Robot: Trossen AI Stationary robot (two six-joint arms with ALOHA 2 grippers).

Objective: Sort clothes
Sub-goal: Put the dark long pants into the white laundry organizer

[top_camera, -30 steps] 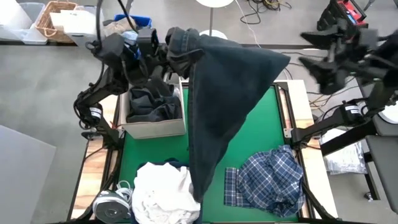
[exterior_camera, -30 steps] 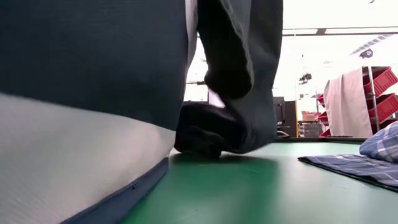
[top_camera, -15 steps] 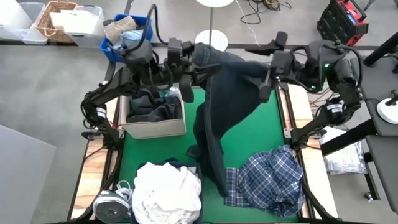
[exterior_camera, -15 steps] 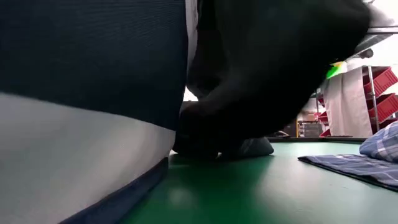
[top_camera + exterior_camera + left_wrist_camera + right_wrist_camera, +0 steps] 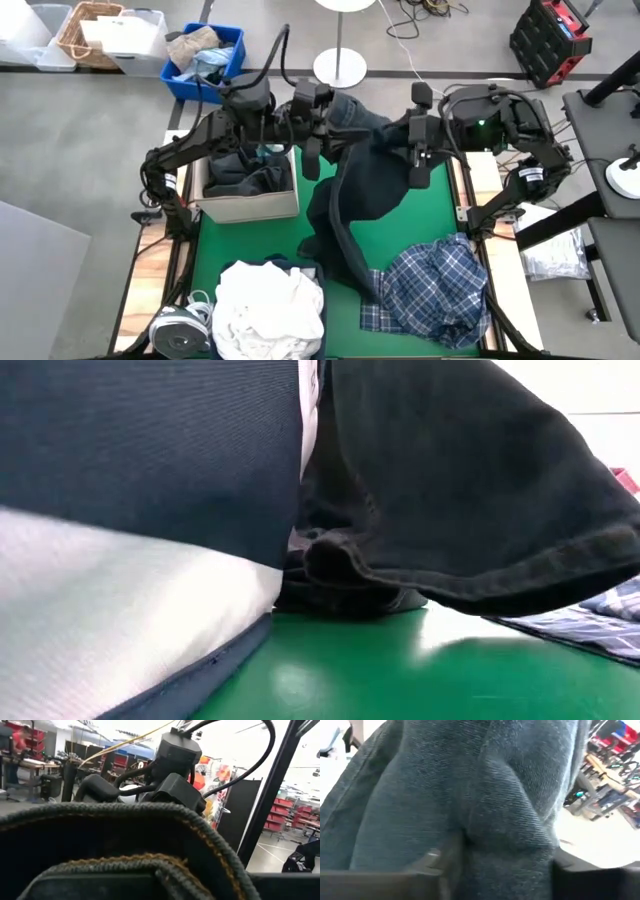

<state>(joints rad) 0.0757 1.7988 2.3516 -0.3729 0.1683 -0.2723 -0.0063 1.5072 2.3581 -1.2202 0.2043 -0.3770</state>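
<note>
While both grippers, left [image 5: 322, 108] and right [image 5: 405, 135], clamped the dark jeans [image 5: 360, 185], its legs trailed onto the green mat [image 5: 250, 240].

dark jeans [image 5: 365, 185] lowered, claws drawn closer together, fabric bunched

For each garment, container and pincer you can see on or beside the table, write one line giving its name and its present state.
dark jeans: lifted at the top by both pincers, lower part draped on the green mat.
left pincer: shut on the dark jeans.
right pincer: shut on the dark jeans.
white clothes: heaped, lying on the mat.
plaid shirt: crumpled, lying on the mat.
cardboard box: open, holding dark clothes.
blue bin: open, holding cloth.
</note>
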